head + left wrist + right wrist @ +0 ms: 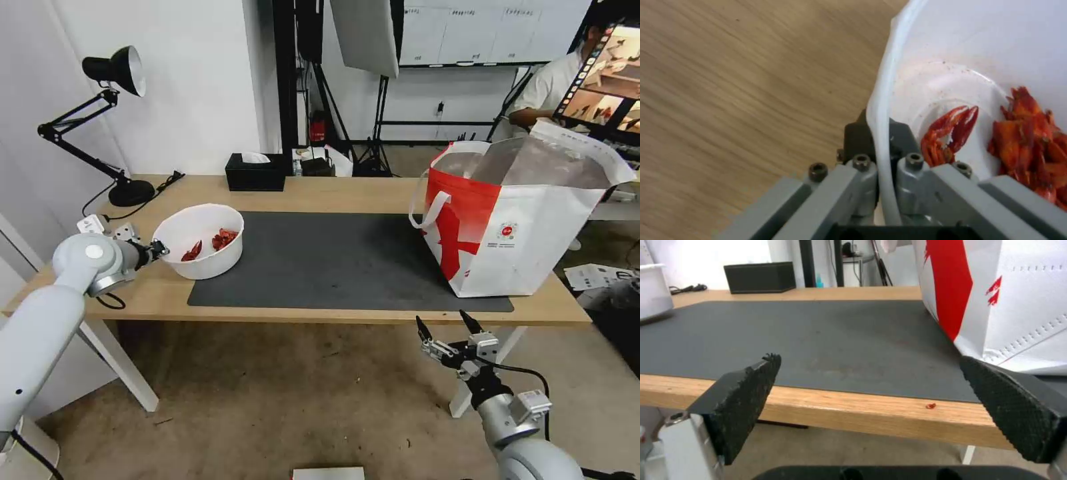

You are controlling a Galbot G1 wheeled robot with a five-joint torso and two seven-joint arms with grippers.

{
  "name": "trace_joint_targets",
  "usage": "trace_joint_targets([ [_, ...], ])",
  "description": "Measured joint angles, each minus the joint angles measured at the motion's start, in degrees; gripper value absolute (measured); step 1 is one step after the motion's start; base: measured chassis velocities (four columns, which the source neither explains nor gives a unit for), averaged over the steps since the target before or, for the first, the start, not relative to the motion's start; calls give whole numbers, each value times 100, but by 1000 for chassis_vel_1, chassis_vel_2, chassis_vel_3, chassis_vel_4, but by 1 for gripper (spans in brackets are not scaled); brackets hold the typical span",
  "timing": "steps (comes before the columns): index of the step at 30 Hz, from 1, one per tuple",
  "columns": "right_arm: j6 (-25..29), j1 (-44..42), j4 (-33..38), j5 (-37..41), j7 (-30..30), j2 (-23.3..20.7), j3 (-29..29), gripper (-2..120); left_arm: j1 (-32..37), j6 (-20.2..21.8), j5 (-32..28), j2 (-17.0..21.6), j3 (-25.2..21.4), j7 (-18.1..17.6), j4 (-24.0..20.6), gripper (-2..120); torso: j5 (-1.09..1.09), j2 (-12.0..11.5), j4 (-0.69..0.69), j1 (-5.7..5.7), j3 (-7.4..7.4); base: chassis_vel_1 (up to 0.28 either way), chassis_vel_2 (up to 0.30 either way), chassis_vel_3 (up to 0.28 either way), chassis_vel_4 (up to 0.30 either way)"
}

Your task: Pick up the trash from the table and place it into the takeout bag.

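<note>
Gripping: the left gripper (159, 251), at the left of the head view, is clenched on the near-left rim of the white bowl (200, 240); the left wrist view shows one finger (860, 140) outside the thin wall and the other inside.
Bowl: it sits at the left edge of the dark grey mat (333, 263) on the light-wood table (320, 193), and holds red shells (1031, 133).
Right gripper (448, 328): it hangs low at the lower right of the head view, below the table's front edge, with its black ridged pads (746, 396) spread wide and grasping nothing.
Takeout bag (520, 220): a white-and-red tote standing open at the right end of the mat, silver lining visible.
Writing: the bag carries a small round red logo with lines of print beneath, too small to read.
Background: a black tissue box (255, 172) and black desk lamp (107, 120) stand along the table's far edge.
</note>
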Motion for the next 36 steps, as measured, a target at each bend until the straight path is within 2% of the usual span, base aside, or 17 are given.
trace_joint_targets([
  [6,0,0,0,0,0,0,0,100,-47,-228,223,18,-9,12,-149,0,-1,0,0,0,0,0,0,0,0],
  [7,0,0,0,0,0,0,0,100,-48,-366,580,53,25,100,-272,0,0,0,0,0,0,0,0,0,0],
  [8,0,0,0,0,0,0,0,100,-48,-366,580,53,25,100,-272,0,0,0,0,0,0,0,0,0,0],
  [11,0,0,0,0,0,0,0,100,-87,-913,2009,151,263,452,-704,0,0,0,2,0,0,0,0,0,0],
  [12,0,0,0,0,0,0,0,100,-87,-913,2009,151,263,452,-704,0,0,0,2,0,0,0,0,0,0],
  [14,0,0,0,0,0,0,0,100,-291,-1184,2534,149,481,537,-971,0,2,0,1,0,0,0,0,0,0],
  [15,0,0,0,0,0,0,0,100,-291,-1184,2534,149,481,537,-971,0,2,0,1,0,0,0,0,0,0],
  [17,0,1,0,0,0,0,0,100,-502,-1458,2970,124,736,634,-1108,0,2,1,-1,0,0,0,0,0,0],
  [23,0,1,0,0,0,0,0,100,-818,-1634,3172,79,1077,766,-1205,0,1,1,0,0,0,0,0,0,0],
  [29,-1,1,0,0,-1,0,0,100,-1366,-1520,2882,-134,1427,750,-1036,0,-1,1,3,0,0,0,0,0,0],
  [33,0,1,1,1,0,-1,0,100,-2500,-1357,2478,-807,2305,476,-600,0,1,1,-1,0,1,0,0,0,0],
  [34,0,1,1,1,0,-1,0,100,-2500,-1357,2478,-807,2305,476,-600,0,1,1,-1,0,1,0,0,0,0],
  [36,-1,1,1,1,0,-1,0,100,-3146,-1342,2332,-1223,2825,399,-361,0,3,0,-1,1,1,0,0,0,0],
])
